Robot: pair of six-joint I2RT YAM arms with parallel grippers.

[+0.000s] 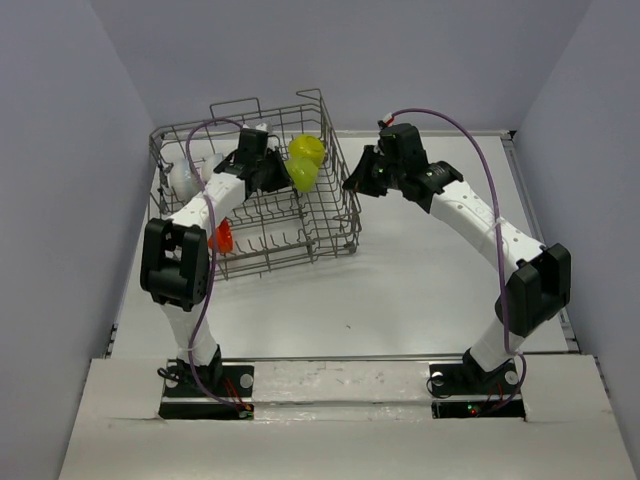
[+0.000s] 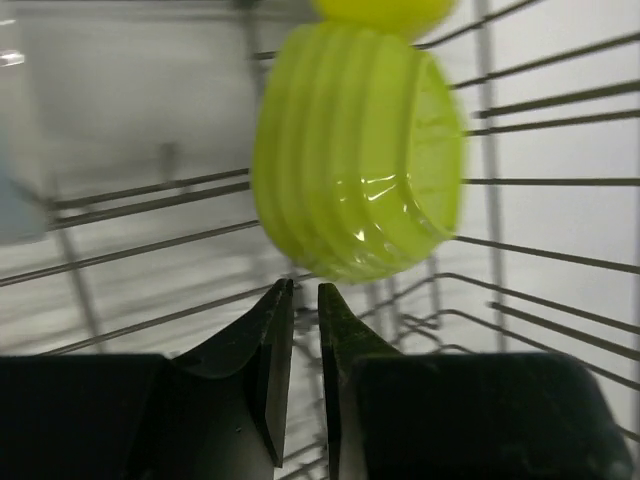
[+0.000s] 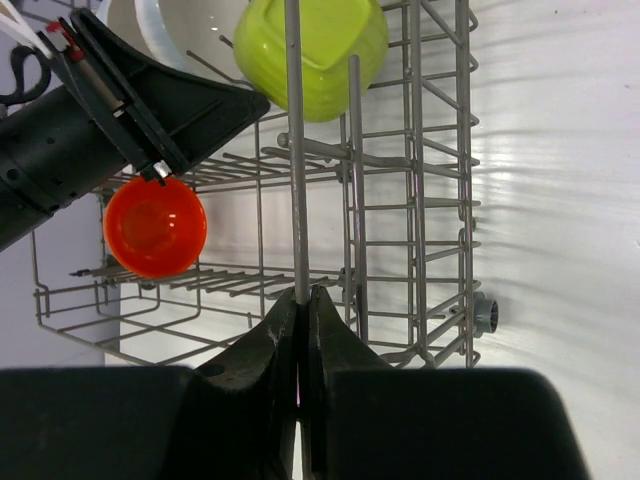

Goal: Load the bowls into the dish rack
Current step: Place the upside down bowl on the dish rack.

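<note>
Orange bowl (image 1: 224, 237) half hidden behind left arm (image 1: 205, 195).

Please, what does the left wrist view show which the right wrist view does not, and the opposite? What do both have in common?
Only the left wrist view: that the left gripper's fingers are nearly together with nothing between them, and the ribbed outside of a lime bowl lying on its side.
Only the right wrist view: the right gripper closed on a wire of the dish rack, an orange bowl, a white bowl and more of the left arm.
Both: the left gripper, rack wires and a lime bowl.
</note>
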